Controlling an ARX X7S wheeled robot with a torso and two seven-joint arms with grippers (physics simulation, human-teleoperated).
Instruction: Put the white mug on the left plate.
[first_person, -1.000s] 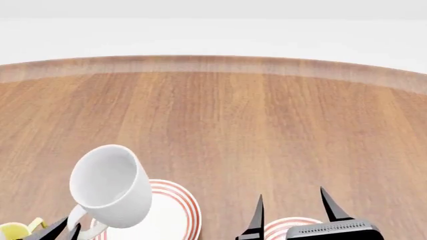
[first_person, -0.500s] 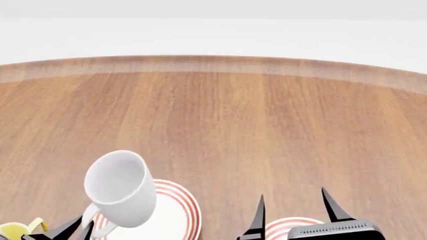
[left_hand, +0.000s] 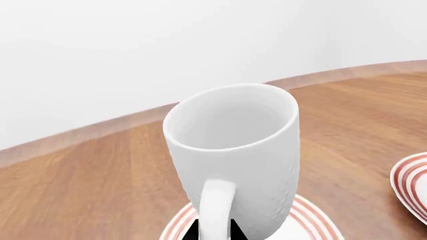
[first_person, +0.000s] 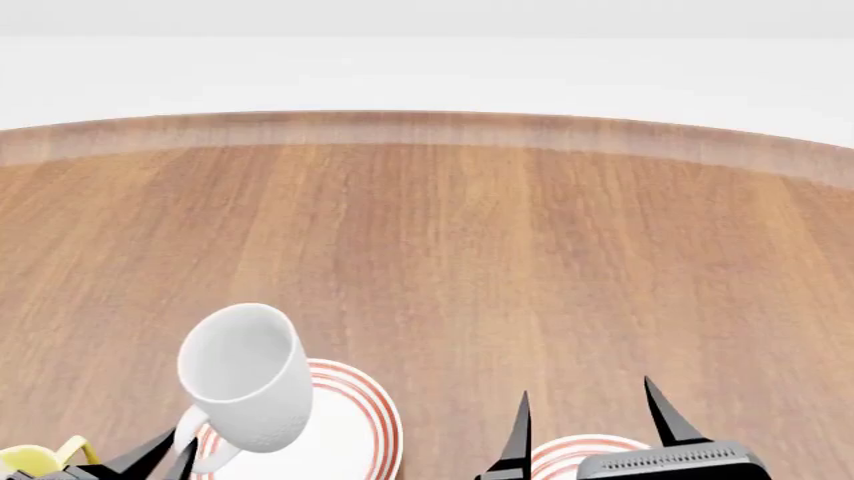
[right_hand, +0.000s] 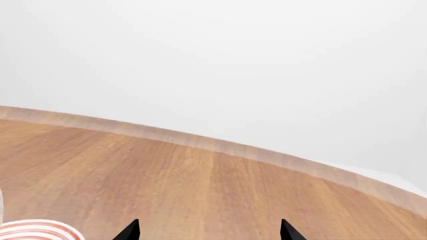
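Mugs: two counted. One white mug (first_person: 244, 378), and one partly cut-off yellow item (first_person: 30, 461) at the frame edge, probably a second mug. Plates: two, both red-ringed: the left plate (first_person: 350, 420) and the right plate (first_person: 571, 452). Tables: one wooden table (first_person: 534, 240). Grippers: two, the left gripper (first_person: 158, 456) and the right gripper (first_person: 587, 415).

The left gripper (first_person: 167, 452), low at the head view's near-left edge, is clamped on the handle of the white mug (first_person: 244, 375), while the right gripper (first_person: 587, 425) hovers at the near right with its fingers spread apart, holding nothing.
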